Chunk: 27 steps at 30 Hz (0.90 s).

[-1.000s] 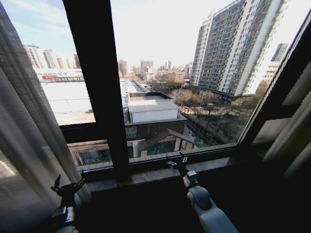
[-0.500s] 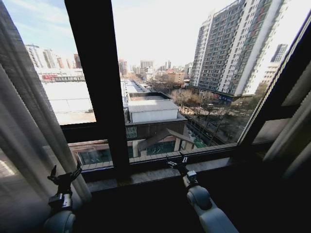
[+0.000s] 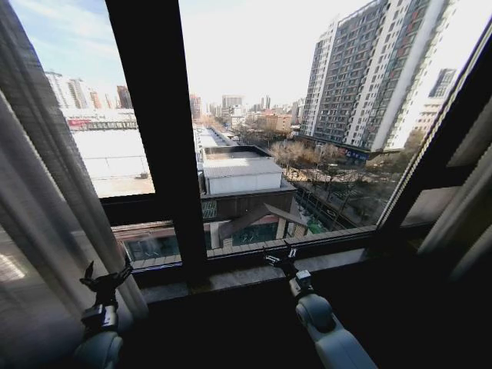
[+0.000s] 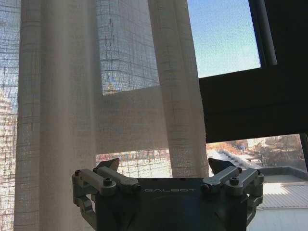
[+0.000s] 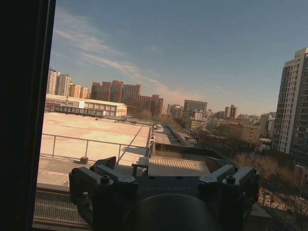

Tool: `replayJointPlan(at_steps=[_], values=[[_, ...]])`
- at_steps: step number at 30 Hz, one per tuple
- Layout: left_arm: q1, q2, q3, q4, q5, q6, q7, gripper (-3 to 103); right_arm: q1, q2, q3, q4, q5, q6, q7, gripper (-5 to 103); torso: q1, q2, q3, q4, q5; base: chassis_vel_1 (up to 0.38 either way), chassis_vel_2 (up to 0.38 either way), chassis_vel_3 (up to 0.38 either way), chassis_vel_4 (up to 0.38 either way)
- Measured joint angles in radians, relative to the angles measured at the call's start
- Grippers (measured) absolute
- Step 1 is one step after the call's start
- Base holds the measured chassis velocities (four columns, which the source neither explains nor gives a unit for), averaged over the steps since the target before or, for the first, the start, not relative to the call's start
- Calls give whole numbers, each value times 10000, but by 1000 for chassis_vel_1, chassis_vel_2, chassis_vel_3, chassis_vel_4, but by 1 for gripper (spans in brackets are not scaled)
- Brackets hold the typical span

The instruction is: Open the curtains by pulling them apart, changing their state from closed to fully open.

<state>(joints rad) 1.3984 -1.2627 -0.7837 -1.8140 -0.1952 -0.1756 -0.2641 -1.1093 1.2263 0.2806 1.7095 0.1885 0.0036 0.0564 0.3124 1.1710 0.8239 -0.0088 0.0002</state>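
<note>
The left curtain panel [image 3: 46, 231] hung bunched left of the dark window mullion [image 3: 154, 138], pleats running vertically. The left gripper [image 3: 106, 274] sat nearest it—jaws released, fabric just ahead—while the right gripper [image 3: 280, 254], jaws also released, waited right of the mullion.

The curtains [image 4: 120, 96] are sheer white with a fine woven grid and long vertical pleats. The window frame [image 3: 157, 131] is black. The left gripper [image 4: 166, 180] is dark grey.
</note>
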Motion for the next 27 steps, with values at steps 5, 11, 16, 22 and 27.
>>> replayJointPlan(at_steps=[5, 11, 16, 22, 27], values=[[-572, 342, 292, 568, -89, -10, 118, 100, 0, 3, -3, 0, 0, 0, 0, 100, -4, 3, -2, 2, -8, 151, 118, -166, -125], [-1119, 558, 618, 1038, -411, -10, 529, 100, 0, 2, -3, 1, 0, 0, 0, 100, 3, 0, 2, -2, -4, 42, 56, -31, -38], [-1249, 558, 732, 1206, -551, -13, 746, 100, 0, -1, 1, 0, 0, 0, 0, 100, 1, 0, 1, -5, 1, -43, -1, 30, 25], [-1343, 599, 648, 1418, -559, -14, 794, 100, 0, 1, 0, 1, 0, 0, 0, 100, -3, 2, -1, 3, -5, 0, 0, 0, 0], [-1444, 675, 526, 1590, -589, -103, 1262, 90, 0, 1, -1, 0, 0, 0, 0, 100, 0, 0, 0, 0, -3, 0, 0, 0, 0]])
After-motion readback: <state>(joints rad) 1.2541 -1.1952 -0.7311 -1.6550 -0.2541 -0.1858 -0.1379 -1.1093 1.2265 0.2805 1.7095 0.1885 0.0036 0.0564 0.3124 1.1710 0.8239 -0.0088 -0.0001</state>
